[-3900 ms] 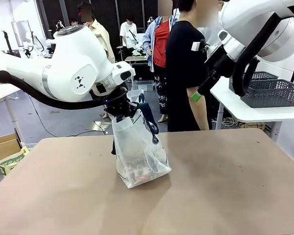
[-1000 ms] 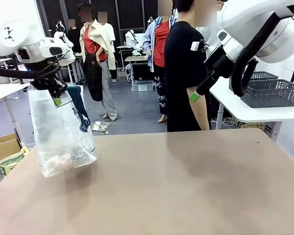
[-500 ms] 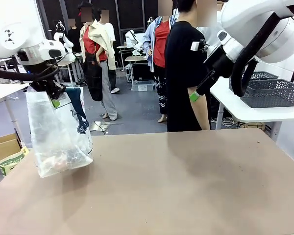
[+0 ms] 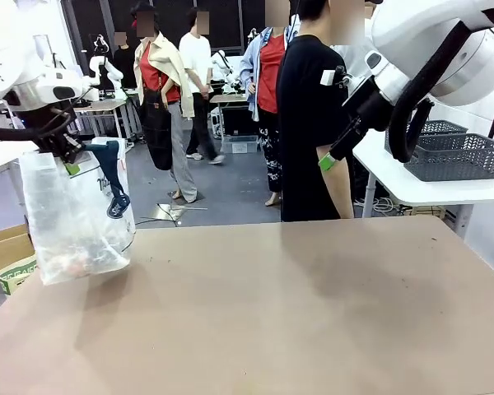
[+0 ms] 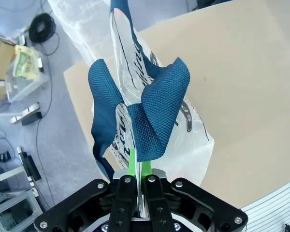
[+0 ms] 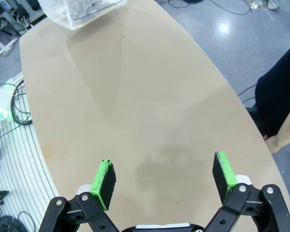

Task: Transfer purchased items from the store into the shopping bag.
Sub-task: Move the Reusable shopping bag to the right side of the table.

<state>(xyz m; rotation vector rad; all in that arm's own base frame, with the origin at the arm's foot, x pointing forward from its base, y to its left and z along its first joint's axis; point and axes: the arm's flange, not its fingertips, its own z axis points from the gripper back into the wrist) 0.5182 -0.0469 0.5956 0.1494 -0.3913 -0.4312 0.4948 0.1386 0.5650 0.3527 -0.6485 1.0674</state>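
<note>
Two arms frame the tan table. The left gripper, high at the far left edge of the scene, has its jaws pressed together on the top of the shopping bag; in the left wrist view the green pads pinch translucent plastic and a fold of the navy strap handle right at the fingertips of the left gripper. The bag hangs from that grip over the table's left edge, its bottom seemingly clear of the surface, though the front view does not settle whether a corner touches. Its navy round logo faces right.

Inside, at the bottom of the bag, lie the purchased items, a small heap of reddish and dark shapes blurred by the plastic; they cannot be told apart one from another.

The right gripper has its jaws wide apart with nothing between them, and looks down on bare tabletop, well apart from the bag, whose lower end shows at the far top left of that view.

The dark grey lattice basket sits on a white side table at the far right, off the main table. A person in a black top stands at the far side, just left of the right arm.
</note>
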